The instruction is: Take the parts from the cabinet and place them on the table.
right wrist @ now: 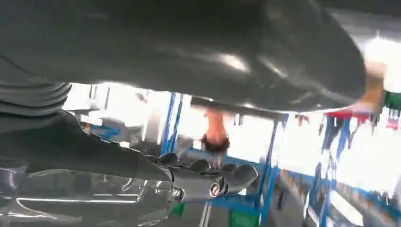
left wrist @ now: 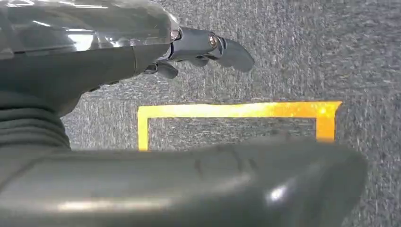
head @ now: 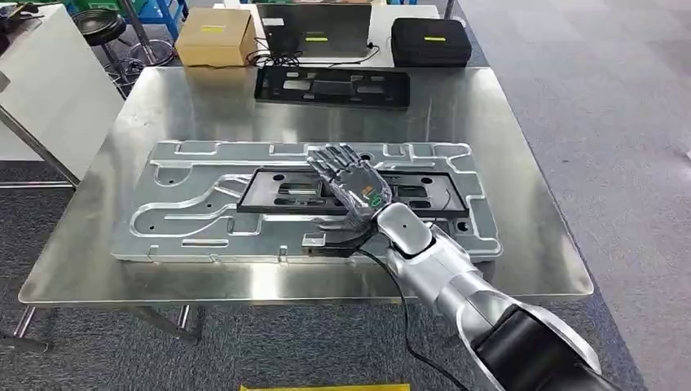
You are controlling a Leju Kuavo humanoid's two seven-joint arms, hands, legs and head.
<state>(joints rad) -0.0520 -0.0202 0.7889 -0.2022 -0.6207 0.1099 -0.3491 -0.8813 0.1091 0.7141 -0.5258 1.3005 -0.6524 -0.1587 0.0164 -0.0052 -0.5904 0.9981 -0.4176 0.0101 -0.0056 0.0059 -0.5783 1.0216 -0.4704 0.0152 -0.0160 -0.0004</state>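
Observation:
A black rectangular frame part (head: 273, 201) lies flat on a large machined aluminium plate (head: 183, 208) in the middle of the steel table (head: 509, 155). My right hand (head: 352, 181) is stretched out over the frame's middle, fingers spread and straight, holding nothing; whether it touches the frame I cannot tell. The right wrist view shows that hand (right wrist: 208, 183) with its fingers extended. A second black frame part (head: 330, 85) lies at the table's far edge. My left hand (left wrist: 201, 47) hangs over the carpet, fingers loosely extended and empty.
Behind the table stand a cardboard box (head: 214, 37), a laptop (head: 314, 28) with cables and a black case (head: 429, 41). A white bench (head: 49, 81) and a stool (head: 102, 24) are at the far left. Yellow tape (left wrist: 236, 110) marks the grey carpet.

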